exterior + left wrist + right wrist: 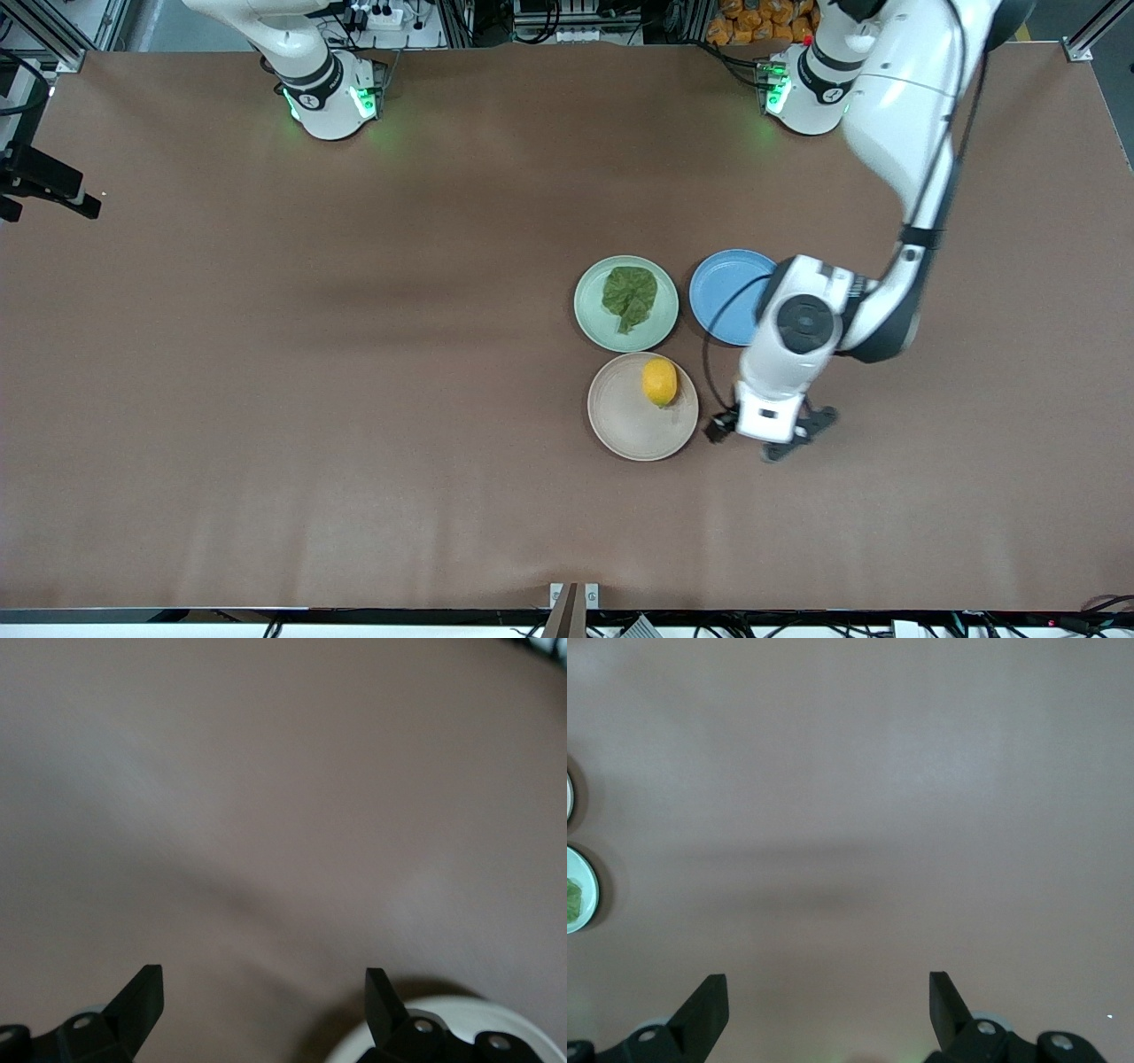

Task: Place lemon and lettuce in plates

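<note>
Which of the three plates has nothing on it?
The blue plate, toward the left arm's end. The mint green plate holds the lettuce, and the beige plate holds the lemon.

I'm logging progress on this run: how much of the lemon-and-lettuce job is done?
Both items look placed: the lettuce lies on the mint-green plate, the lemon on the beige plate. Nothing is in hand: the left pincer is open and empty over bare table beside the beige plate, and the right pincer is open too, its arm waiting. Nothing appears left.
</note>
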Available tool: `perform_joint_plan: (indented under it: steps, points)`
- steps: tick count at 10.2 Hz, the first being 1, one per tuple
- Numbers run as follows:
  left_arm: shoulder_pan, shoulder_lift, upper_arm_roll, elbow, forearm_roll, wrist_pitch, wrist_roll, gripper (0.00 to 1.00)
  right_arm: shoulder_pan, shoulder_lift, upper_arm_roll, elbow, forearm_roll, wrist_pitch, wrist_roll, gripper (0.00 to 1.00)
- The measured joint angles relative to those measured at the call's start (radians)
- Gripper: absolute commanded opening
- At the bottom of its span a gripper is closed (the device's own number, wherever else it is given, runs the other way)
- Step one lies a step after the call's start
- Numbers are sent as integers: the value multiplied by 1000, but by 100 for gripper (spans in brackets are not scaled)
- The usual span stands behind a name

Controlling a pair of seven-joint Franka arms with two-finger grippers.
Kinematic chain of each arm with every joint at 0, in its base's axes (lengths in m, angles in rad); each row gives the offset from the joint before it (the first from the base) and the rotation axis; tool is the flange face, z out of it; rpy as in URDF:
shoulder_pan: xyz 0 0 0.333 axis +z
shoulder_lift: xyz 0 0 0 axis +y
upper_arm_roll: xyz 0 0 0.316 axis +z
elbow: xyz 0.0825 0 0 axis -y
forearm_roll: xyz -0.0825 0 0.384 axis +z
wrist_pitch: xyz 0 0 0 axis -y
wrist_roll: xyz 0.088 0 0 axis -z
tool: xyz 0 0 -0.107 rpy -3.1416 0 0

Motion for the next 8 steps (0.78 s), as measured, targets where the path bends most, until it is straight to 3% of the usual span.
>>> perform_joint_plan:
  steps: [3,6,8]
  points:
    - [90,-68,-9,-40,0,-149,104,100,0,-1,3,-3,-11,-1,-7,100]
    - [155,-211,-48,-250,-20,-167,214,100,0,-4,4,-6,-21,-2,-33,100]
    - [167,-360,-32,-410,-123,-169,371,100,0,-6,6,-10,-34,-4,-39,100]
